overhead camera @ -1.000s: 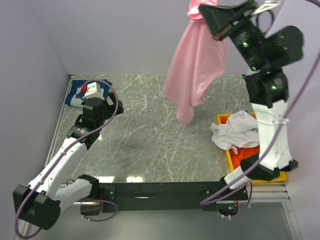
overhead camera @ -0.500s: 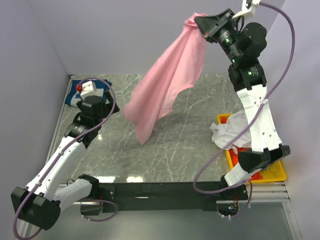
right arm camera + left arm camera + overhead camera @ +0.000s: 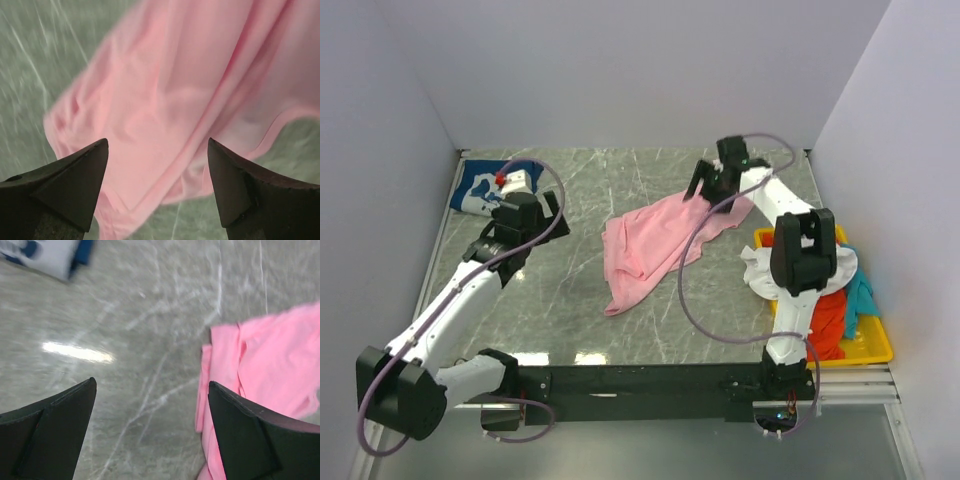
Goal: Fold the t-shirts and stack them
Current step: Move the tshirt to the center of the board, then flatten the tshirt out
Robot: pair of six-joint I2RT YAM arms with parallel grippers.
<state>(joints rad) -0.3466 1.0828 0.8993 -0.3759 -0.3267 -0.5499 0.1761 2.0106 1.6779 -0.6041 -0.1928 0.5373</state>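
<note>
The soft, light, floppy pink cloth t-shirt (image 3: 650,245) is seen crumpled in the middle of the tabletop (image 3: 570,300), the right gripper (image 3: 157,142) and left gripper (image 3: 151,385) are held wide open and empty, and its corners are likely best pinched.

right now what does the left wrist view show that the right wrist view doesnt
Only the left wrist view: a corner of the navy t-shirt with white print at top left, a wide stretch of table with a glare patch, and just the edge of the pink t-shirt at right. Only the right wrist view: the pink cloth close up, filling most of the frame, its hem curving at right. Both: the pink t-shirt lying on the marbled table, and open, empty fingers on the left gripper and right gripper.
</note>
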